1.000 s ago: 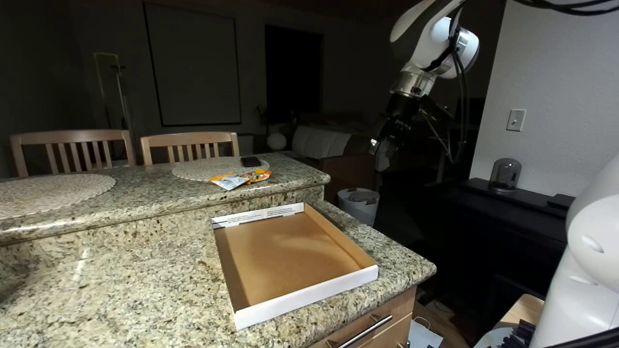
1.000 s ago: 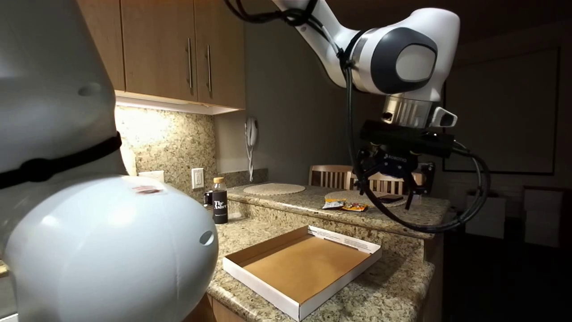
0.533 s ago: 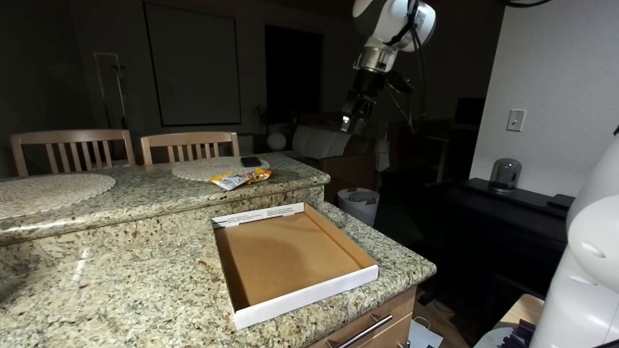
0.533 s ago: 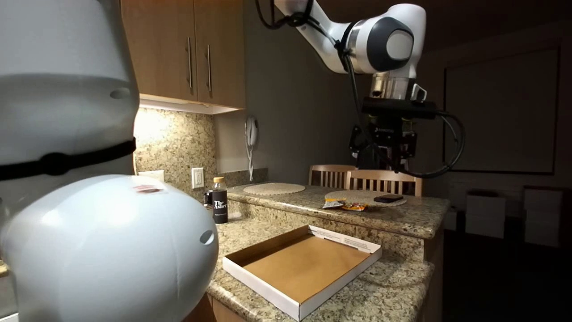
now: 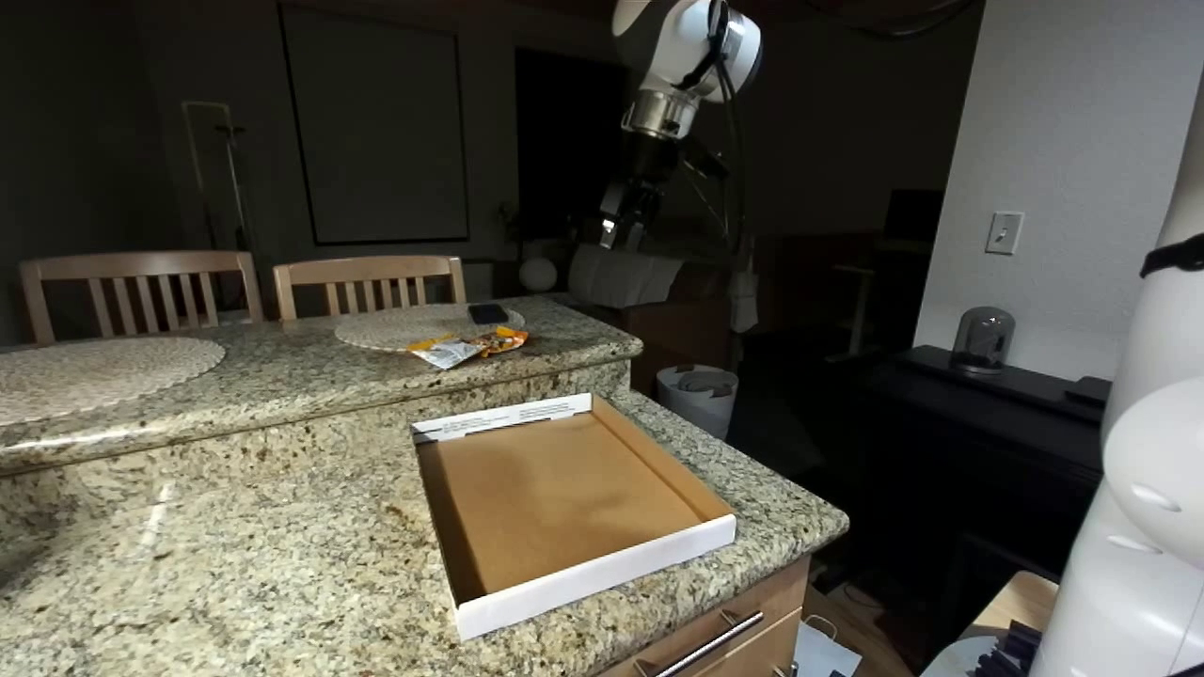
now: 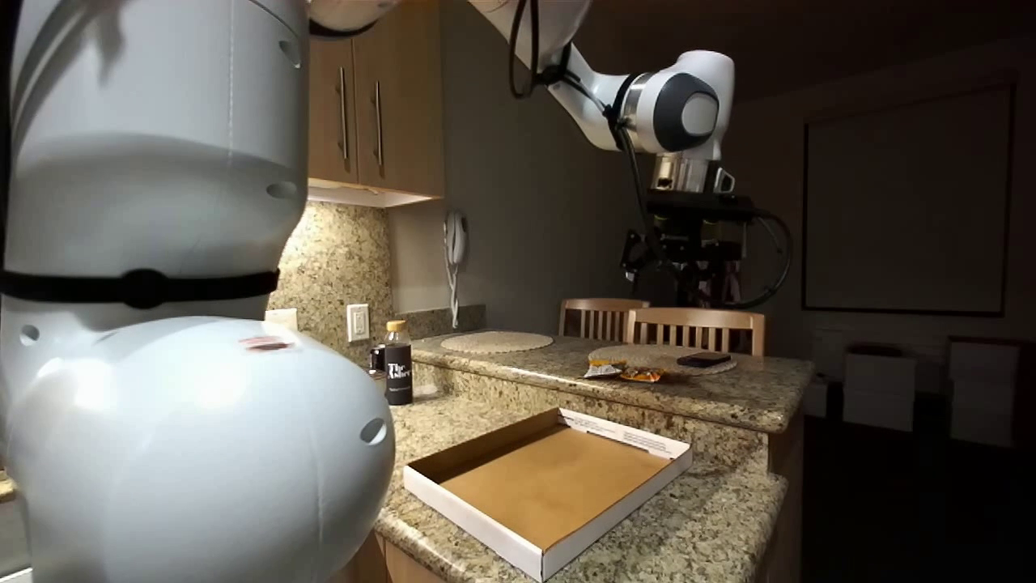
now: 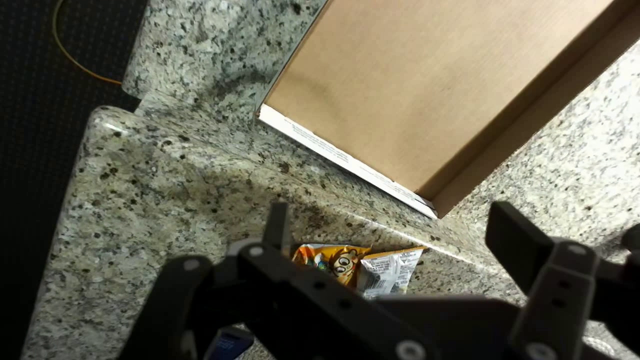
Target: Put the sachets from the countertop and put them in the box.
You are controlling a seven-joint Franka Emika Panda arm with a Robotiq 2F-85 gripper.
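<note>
Two sachets lie side by side on the raised ledge of the granite countertop [image 5: 235,536]. One shows an orange cartoon front [image 7: 345,260]; the other shows a silver printed back [image 7: 392,270]. They also show in both exterior views, the silver one [image 5: 447,353] and the orange one [image 6: 643,375]. The white-walled box [image 5: 602,569] with a brown floor [image 7: 425,75] stands on the lower counter below the ledge, with nothing in it. My gripper [image 7: 394,227] is open and empty, its fingers wide apart. In an exterior view the gripper [image 5: 623,233] hangs well above the ledge. The black fingers partly hide the sachets in the wrist view.
A dark phone [image 5: 487,314] lies on a round pale placemat [image 5: 395,329] behind the sachets. Another placemat [image 5: 103,371] lies further along the ledge. Wooden chairs [image 5: 372,282] stand behind it. A dark bottle [image 6: 398,372] stands on the lower counter. The ledge forms a raised step.
My gripper has moved left in both exterior views, toward the space above the ledge, and sits slightly higher than a second ago. The sachets and the box have not moved.
</note>
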